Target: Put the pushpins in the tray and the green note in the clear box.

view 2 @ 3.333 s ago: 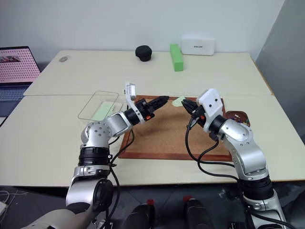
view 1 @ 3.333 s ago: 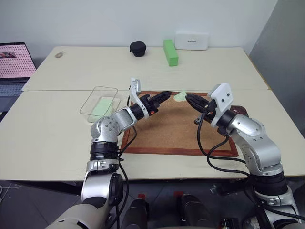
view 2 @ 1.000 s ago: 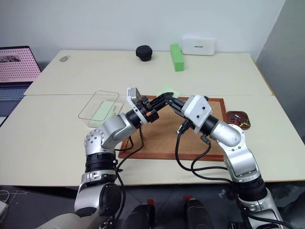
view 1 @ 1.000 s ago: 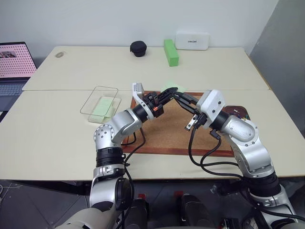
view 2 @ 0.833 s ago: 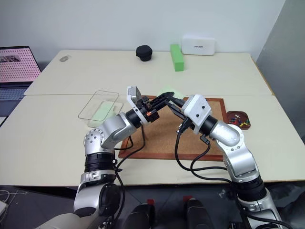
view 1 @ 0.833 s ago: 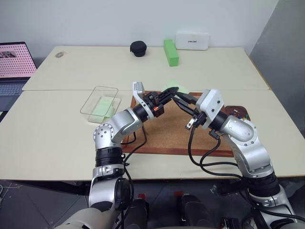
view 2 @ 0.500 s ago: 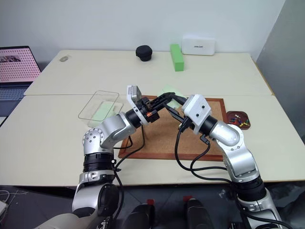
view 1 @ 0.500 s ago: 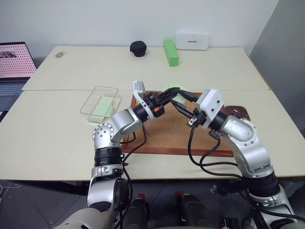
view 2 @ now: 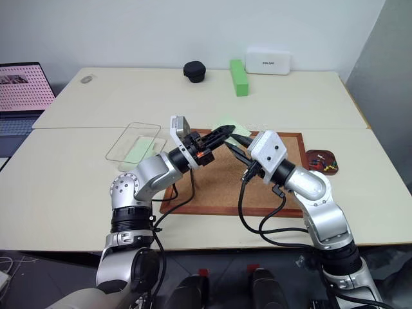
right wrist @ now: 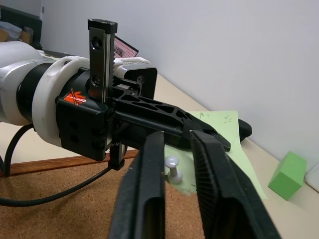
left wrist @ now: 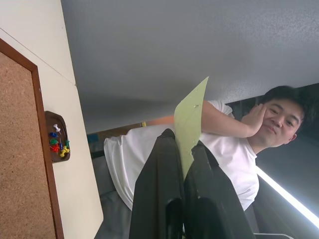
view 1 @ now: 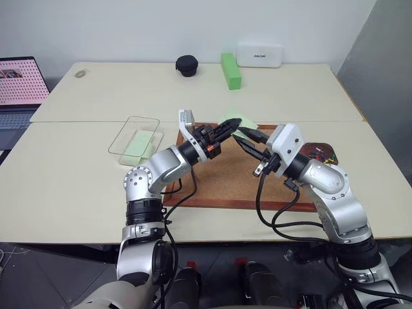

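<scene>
My left gripper (view 1: 233,121) hovers over the far edge of the corkboard (view 1: 232,177), shut on the green note (left wrist: 192,117), which stands up from its fingers. Just beside it, my right gripper (right wrist: 177,147) is closing on a white pushpin (right wrist: 172,165), a little in front of the note (right wrist: 224,124). The tray (view 1: 309,149) sits at the corkboard's right edge with several coloured pushpins (left wrist: 57,144) in it. At the left of the board stands the clear box (view 1: 127,126), with a pale green slip (view 1: 135,144) lying inside.
A bright green block (view 1: 230,69), a black round object (view 1: 186,65) and a white device (view 1: 259,55) stand at the table's far side. A laptop (view 1: 22,87) is at the far left. A person (left wrist: 229,149) sits beyond the table's right end.
My right gripper opened at the note, began closing again on the white pushpin and moved a little to the left. The left gripper rose a little and shut on the note.
</scene>
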`<state>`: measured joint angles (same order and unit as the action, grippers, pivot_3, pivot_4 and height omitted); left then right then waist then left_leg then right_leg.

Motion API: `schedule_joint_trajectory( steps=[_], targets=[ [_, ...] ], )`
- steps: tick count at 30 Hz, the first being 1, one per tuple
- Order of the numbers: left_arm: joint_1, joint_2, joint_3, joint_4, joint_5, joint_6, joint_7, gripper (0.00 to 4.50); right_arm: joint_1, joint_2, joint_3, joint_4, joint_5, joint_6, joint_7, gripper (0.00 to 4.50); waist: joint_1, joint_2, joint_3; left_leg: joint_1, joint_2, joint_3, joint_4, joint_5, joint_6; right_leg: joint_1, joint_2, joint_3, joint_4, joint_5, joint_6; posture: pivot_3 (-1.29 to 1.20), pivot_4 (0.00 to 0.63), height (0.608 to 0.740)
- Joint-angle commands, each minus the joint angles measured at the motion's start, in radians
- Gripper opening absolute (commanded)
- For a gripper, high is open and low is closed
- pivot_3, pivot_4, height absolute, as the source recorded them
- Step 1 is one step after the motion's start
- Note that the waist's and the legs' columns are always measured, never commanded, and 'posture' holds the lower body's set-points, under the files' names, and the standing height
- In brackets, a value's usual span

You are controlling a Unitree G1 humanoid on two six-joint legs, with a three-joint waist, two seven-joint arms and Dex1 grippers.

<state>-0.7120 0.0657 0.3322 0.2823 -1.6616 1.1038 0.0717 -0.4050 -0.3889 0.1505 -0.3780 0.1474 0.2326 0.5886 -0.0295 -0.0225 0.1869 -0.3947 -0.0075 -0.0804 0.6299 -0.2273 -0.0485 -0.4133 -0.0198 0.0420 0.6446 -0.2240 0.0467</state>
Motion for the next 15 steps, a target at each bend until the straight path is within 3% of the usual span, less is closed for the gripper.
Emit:
schedule_joint_trajectory(
  steps=[1, 15],
  targets=[
    [0.0, 0.007, -0.004, -0.033, -0.009, -0.002, -0.016, 0.0, -0.001, 0.0, -0.025, -0.046, 0.024, -0.004, 0.0, 0.02, 0.0, 0.0, 0.0, 0.0, 0.0, 0.0, 0.0, 0.0, 0.0, 0.0, 0.0, 0.0, 0.0, 0.0, 0.0, 0.0, 0.15, 0.74],
    [0.014, 0.034, -0.043, -0.069, 0.05, 0.013, -0.076, 0.0, -0.027, 0.002, -0.056, -0.117, 0.077, 0.068, -0.02, 0.02, -0.001, 0.0, 0.0, 0.0, 0.0, 0.0, 0.0, 0.0, 0.0, 0.0, 0.0, 0.0, 0.0, 0.0, 0.0, 0.0, 0.15, 0.74]
  ],
)
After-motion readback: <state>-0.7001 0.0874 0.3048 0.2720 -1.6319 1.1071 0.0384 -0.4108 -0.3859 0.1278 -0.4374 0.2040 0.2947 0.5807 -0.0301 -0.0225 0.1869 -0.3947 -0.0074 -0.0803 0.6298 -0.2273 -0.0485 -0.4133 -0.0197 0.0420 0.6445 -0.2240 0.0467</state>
